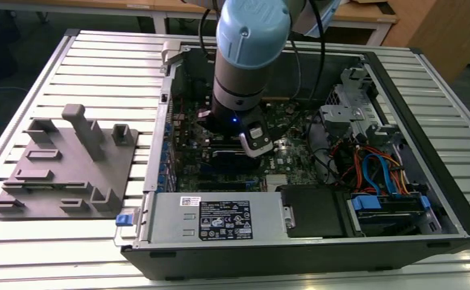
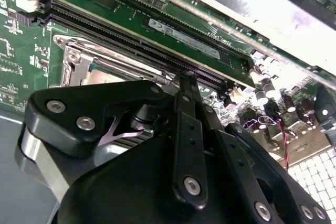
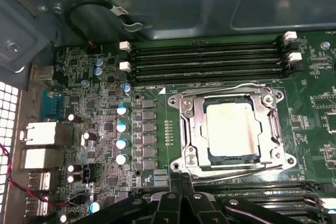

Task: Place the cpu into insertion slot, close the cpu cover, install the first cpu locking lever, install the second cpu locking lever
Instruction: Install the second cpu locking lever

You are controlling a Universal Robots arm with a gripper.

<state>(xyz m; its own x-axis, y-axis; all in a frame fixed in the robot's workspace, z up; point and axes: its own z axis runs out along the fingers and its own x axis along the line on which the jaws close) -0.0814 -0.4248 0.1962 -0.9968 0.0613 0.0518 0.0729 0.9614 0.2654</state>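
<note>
The cpu [image 3: 232, 129], a pale square chip, lies flat in the insertion slot [image 3: 185, 157] on the green motherboard. The silvery cpu cover [image 3: 192, 127] lies down around it, the chip showing through its window. A thin wire lever [image 3: 220, 88] runs along one side of the socket and another wire lever [image 3: 236, 167] along the opposite side, both lying low. My gripper [image 3: 182, 184] hovers just beside the socket edge, its black fingers [image 2: 186, 85] together with nothing between them. In the exterior view the arm's wrist [image 1: 243, 121] stands over the board inside the case.
Long black memory slots [image 3: 205, 59] flank the socket on both sides. A row of capacitors [image 3: 122, 135] stands nearby. The case walls [image 1: 428, 151], power supply [image 1: 218, 220] and cabled drive cage [image 1: 380, 175] hem in the board. A grey fixture plate [image 1: 66, 163] lies at the exterior view's left.
</note>
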